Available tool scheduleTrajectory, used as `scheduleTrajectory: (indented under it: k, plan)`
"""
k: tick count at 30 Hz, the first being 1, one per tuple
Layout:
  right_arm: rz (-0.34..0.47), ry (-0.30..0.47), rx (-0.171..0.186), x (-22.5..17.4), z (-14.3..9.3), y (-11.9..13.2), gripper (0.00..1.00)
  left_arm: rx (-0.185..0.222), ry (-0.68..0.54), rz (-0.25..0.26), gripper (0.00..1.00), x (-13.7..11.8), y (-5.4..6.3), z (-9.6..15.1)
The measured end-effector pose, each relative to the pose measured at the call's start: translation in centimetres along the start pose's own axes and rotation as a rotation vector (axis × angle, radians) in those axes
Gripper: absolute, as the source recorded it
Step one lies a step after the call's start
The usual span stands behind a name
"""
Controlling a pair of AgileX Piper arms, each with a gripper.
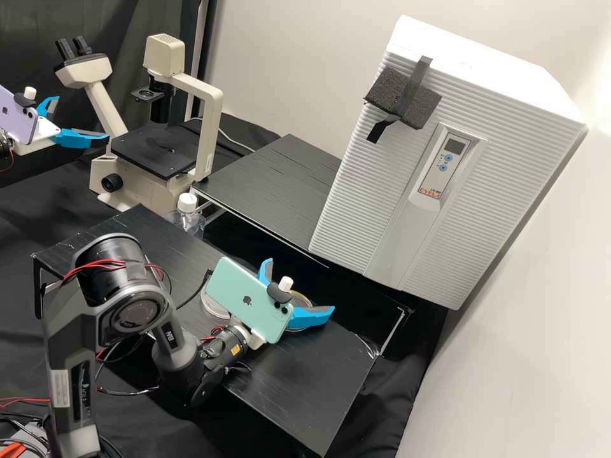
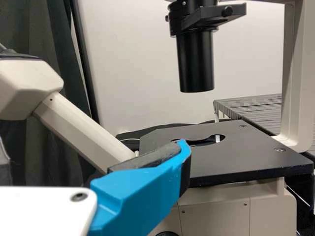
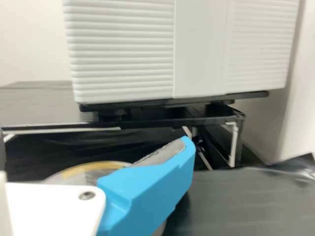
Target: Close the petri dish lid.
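From where I'm standing, the right gripper (image 1: 301, 284) is hanging over the black bench (image 1: 305, 388) near the middle of the high view, its two blue fingers standing wide apart, released. A petri dish (image 1: 301, 299) with a yellowish rim is lying there on the bench, partly hidden behind the gripper; in the right wrist view, one finger is passing across it. I can't tell whether they're touching. Another round, clear piece (image 1: 215, 308) is sitting just beside it, toward the lower left, half covered by the green phone (image 1: 245, 296) on that arm; I can't say whether it's a lid or a dish.

At the upper left of the frame, the left gripper (image 1: 83, 116) is also standing open, facing the inverted microscope (image 1: 210, 133) and carrying a purple phone (image 1: 18, 117). A white-capped clear bottle (image 1: 187, 203) is resting between the microscope and the bench. Over at the upper right, a ribbed white incubator (image 1: 496, 159) is looming, a dark foam pad (image 1: 417, 108) strapped to its front.
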Motion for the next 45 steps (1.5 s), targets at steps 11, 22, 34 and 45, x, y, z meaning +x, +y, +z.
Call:
scheduleTrajectory:
  k: [11, 22, 34, 45]
  plan:
    - [0.008, 0.009, -0.040, -1.0, -1.0, 0.8, 1.00, 0.000, 0.000, 0.000, 1.00, 0.0, 0.0, 0.0]
    - [-0.025, 0.007, -0.051, -2.1, -0.9, 0.5, 1.00, 0.000, 0.000, 0.000, 1.00, 0.0, 0.0, 0.0]
    - [-0.025, -0.018, -0.063, -3.0, -0.2, 0.9, 1.00, 0.000, 0.000, 0.000, 1.00, 0.0, 0.0, 0.0]
    - [-0.040, -0.031, -0.065, -3.7, 0.2, 0.7, 1.00, 0.000, 0.000, 0.000, 1.00, 0.0, 0.0, 0.0]
